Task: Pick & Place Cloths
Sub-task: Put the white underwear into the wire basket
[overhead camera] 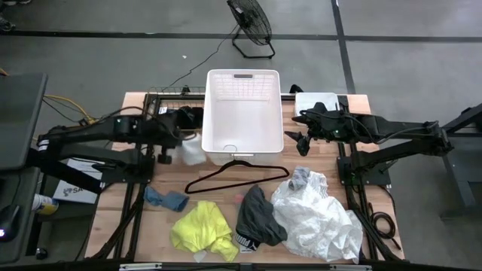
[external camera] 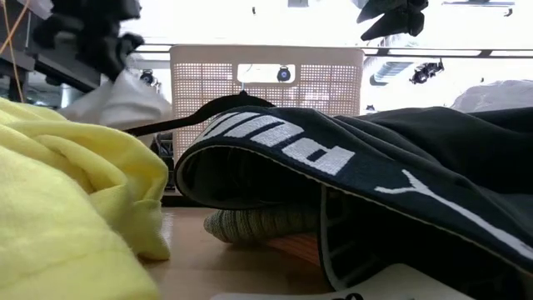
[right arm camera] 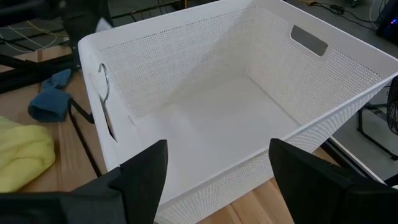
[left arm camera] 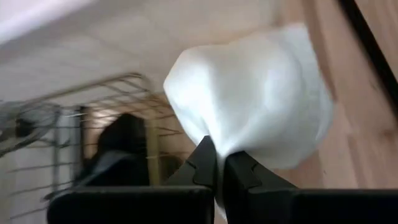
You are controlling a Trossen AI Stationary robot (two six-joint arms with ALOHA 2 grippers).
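My left gripper [overhead camera: 172, 147] hangs beside the left near corner of the white basket [overhead camera: 242, 113], shut on a small white cloth [overhead camera: 192, 148]. My right gripper [right arm camera: 217, 180] stands open above the basket's right side with nothing between its fingers. On the near half of the table lie a blue cloth [overhead camera: 167, 199], a yellow cloth [overhead camera: 202, 229], a dark grey and black cloth [overhead camera: 256, 218], a large white cloth [overhead camera: 320, 218] and a small grey piece [overhead camera: 301, 177]. A black hanger [overhead camera: 233, 177] lies in front of the basket, its hook [right arm camera: 104, 87] against the basket's near wall. My left gripper pinches a gathered bit of the white cloth [left arm camera: 231, 144] between its two fingertips [left arm camera: 202, 165]. The rest bulges out in a soft bunch [left arm camera: 255, 93] beyond the fingers. In the low view the cloth [external camera: 117, 100] hangs under the gripper; the yellow cloth hides its lower end.
A wire rack [overhead camera: 169, 102] with a dark thing in it stands behind the left gripper. A white box [overhead camera: 316, 102] sits at the far right. A floor fan [overhead camera: 252, 22] stands beyond the table. Bare wood [overhead camera: 218, 197] shows between the hanger and the cloths.
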